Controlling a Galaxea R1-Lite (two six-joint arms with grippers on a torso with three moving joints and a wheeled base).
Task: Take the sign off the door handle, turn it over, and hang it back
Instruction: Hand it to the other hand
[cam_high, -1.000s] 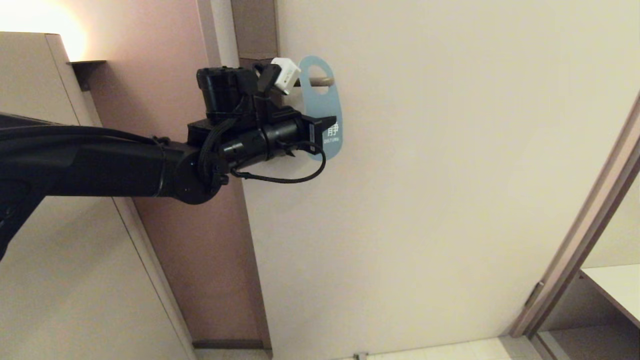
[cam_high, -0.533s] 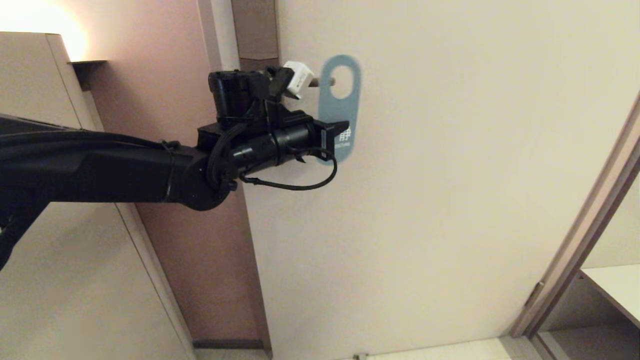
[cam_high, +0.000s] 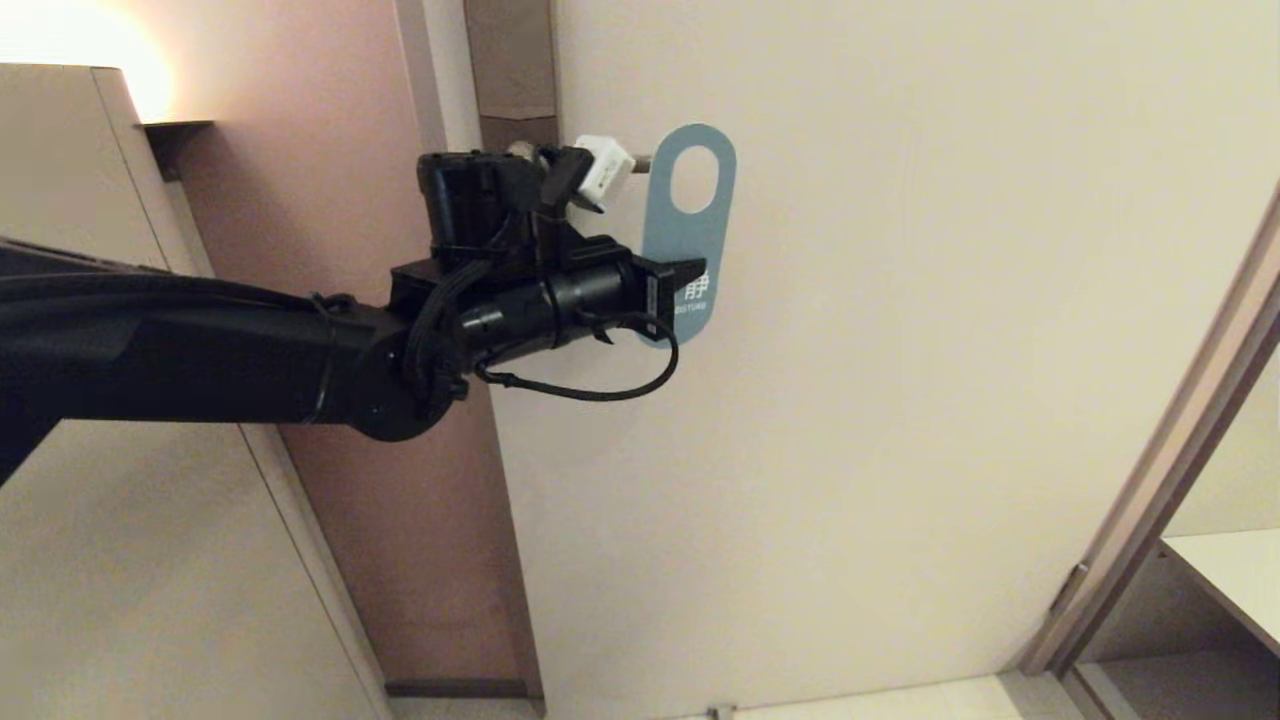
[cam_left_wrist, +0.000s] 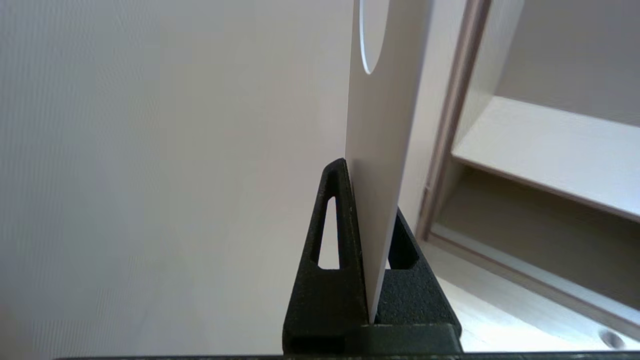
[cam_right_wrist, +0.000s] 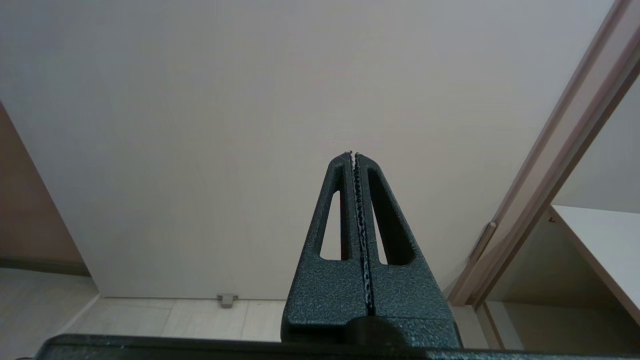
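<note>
Left gripper (cam_high: 688, 278) clamped on the sign (cam_high: 690, 225), blue side out, hole just clear of door handle (cam_high: 640, 163); flip and rehang left.

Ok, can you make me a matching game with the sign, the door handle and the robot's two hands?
Things:
1. sign
2. door handle
3. left end effector
4. right end effector

States:
A. shut with nothing in it
B. clamped on the sign's lower end
C. blue side facing out, hole clear of the lever
D. sticking out just beside the sign's hole

Pairs: 1-C, 2-D, 3-B, 4-A
</note>
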